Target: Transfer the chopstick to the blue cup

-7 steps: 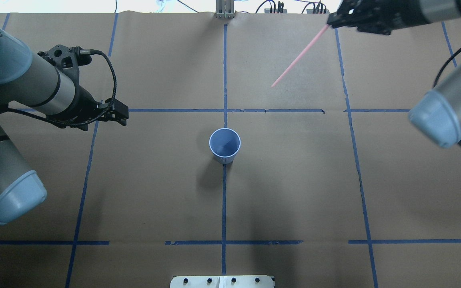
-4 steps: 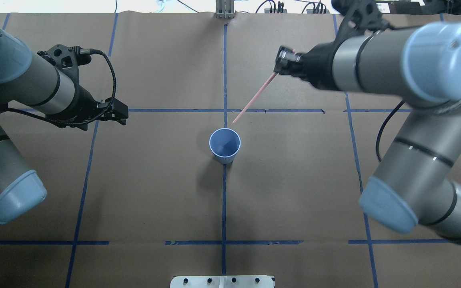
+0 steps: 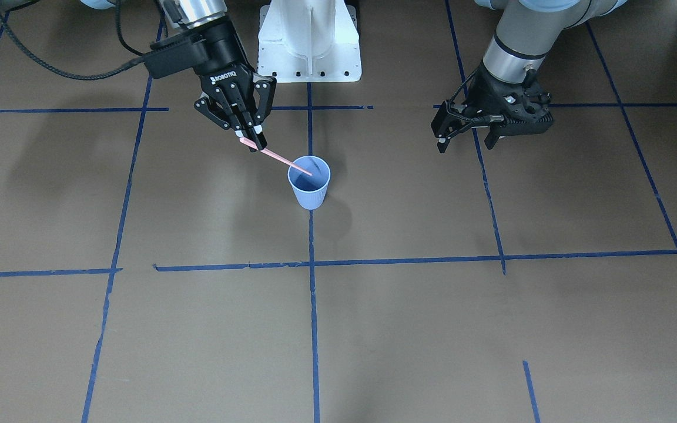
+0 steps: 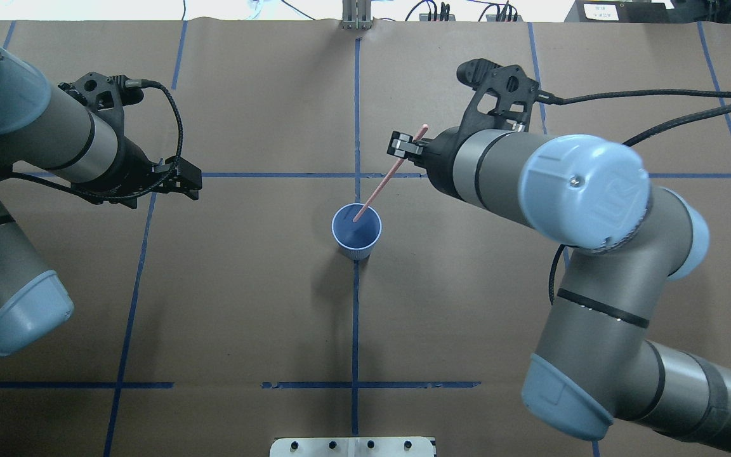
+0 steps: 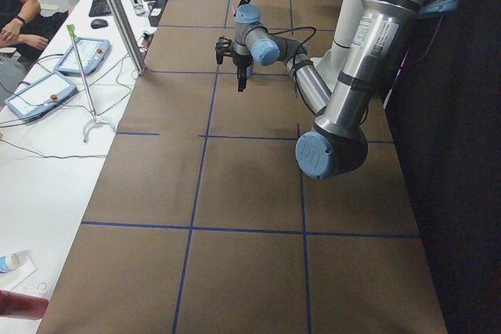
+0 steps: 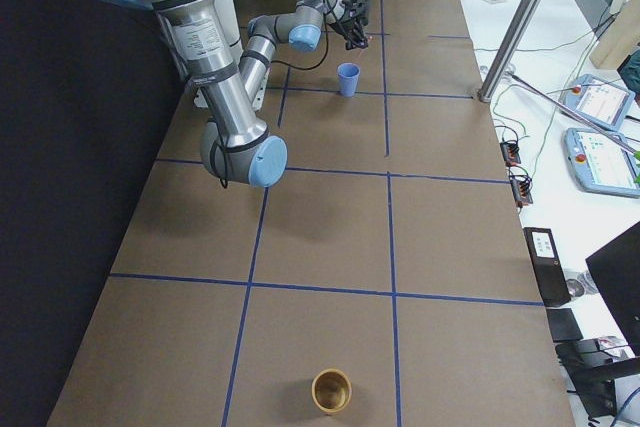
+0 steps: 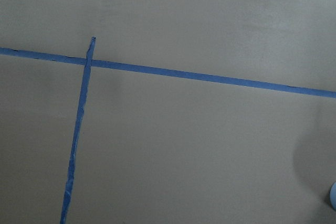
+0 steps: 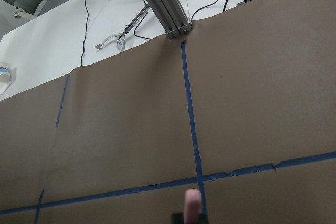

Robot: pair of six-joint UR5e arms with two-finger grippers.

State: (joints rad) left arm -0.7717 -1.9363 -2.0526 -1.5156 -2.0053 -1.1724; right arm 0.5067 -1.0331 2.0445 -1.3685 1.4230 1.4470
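The blue cup (image 4: 356,233) stands upright at the table's middle, on a blue tape line; it also shows in the front view (image 3: 309,183) and the right-side view (image 6: 347,78). My right gripper (image 4: 405,147) (image 3: 251,140) is shut on the upper end of the pink chopstick (image 4: 381,184) (image 3: 275,157). The stick slants down toward the cup, and its lower tip lies in the cup's mouth. The stick's top end shows at the bottom of the right wrist view (image 8: 192,204). My left gripper (image 4: 189,181) (image 3: 465,140) is open and empty, well to the cup's left.
Blue tape lines (image 4: 276,174) divide the brown paper cover into squares. A metal post (image 4: 356,18) stands at the far edge and a white base plate (image 4: 353,447) at the near edge. A tan cup (image 6: 331,390) sits at the table's right end.
My right arm has swung in from the far right corner toward the middle, carrying the chopstick. Its lower tip went from the open table to the cup's mouth. The left arm has not moved.
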